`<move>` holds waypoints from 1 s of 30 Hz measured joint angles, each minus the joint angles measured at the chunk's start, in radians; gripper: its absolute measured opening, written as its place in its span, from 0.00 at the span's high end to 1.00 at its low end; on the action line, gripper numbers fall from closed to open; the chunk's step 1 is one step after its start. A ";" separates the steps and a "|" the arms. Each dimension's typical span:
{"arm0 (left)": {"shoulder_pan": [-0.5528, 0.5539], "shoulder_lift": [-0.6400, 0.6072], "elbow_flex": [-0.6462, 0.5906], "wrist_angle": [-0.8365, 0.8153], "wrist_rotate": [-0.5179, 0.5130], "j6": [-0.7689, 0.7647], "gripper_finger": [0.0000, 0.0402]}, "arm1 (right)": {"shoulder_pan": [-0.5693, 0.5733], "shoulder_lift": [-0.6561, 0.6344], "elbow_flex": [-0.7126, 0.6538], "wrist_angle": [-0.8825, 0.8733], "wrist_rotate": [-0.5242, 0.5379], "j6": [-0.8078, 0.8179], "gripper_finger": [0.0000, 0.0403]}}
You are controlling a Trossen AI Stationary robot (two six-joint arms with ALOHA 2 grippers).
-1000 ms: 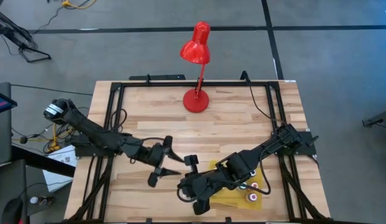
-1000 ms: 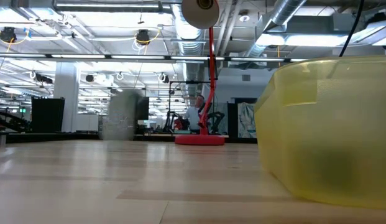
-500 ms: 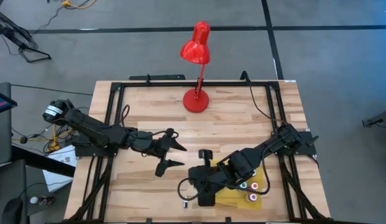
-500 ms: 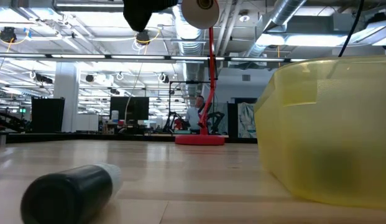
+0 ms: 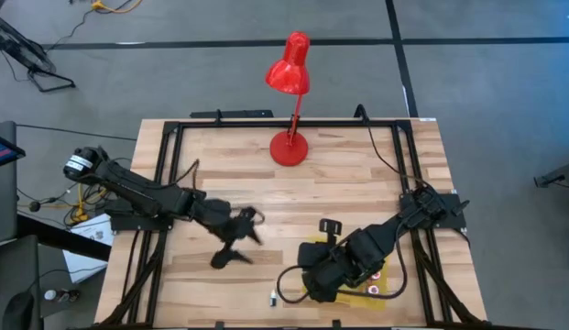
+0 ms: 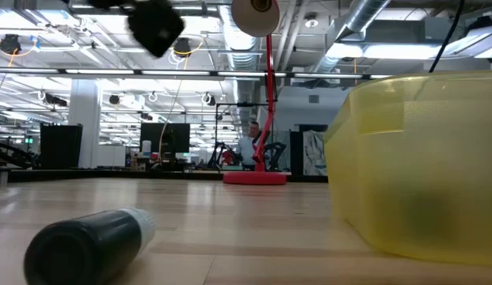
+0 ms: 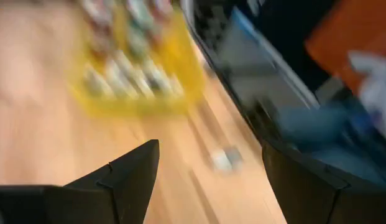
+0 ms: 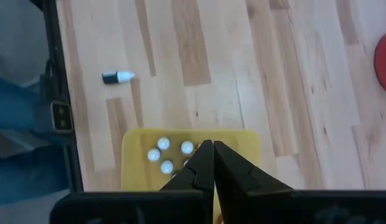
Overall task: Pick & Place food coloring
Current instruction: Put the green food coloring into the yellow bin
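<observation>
Dark bottle [image 8: 117, 77] beyond the shut right gripper [image 8: 208, 163]

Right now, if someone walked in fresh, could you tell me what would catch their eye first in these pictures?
The red desk lamp at the table's far edge stands out most. Next is the yellow tray at the near right, with pale-capped bottles in it, the right gripper above it, jaws shut. One dark dropper bottle lies alone on the wood just left of the tray, with the left gripper open over the table's left half.
</observation>
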 joint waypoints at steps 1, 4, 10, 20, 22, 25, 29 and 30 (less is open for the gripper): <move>-0.013 0.000 0.000 -0.049 0.013 0.000 0.31 | 0.007 0.000 0.000 -0.004 0.000 0.001 1.00; -0.056 0.025 -0.013 -0.101 -0.116 -0.058 0.31 | 0.029 0.000 0.000 -0.003 0.028 0.001 1.00; -0.124 0.136 -0.023 -0.098 -0.216 -0.189 0.31 | 0.029 0.000 0.000 -0.002 0.049 0.114 1.00; -0.202 0.334 0.030 -0.003 -0.326 -0.590 0.31 | 0.015 0.000 -0.001 -0.055 0.046 0.056 0.88; -0.205 0.366 0.063 -0.011 -0.358 -0.632 0.31 | 0.015 0.000 -0.001 -0.055 0.051 -0.024 0.82; -0.200 0.394 0.118 -0.063 -0.376 -0.688 0.31 | 0.006 0.000 -0.001 -0.056 0.090 -0.173 0.75; -0.183 0.404 0.212 -0.237 -0.385 -0.760 0.32 | -0.014 0.000 -0.001 -0.055 0.167 -0.397 0.69; -0.182 0.404 0.233 -0.283 -0.391 -0.785 0.33 | -0.018 -0.001 -0.001 -0.055 0.178 -0.446 0.68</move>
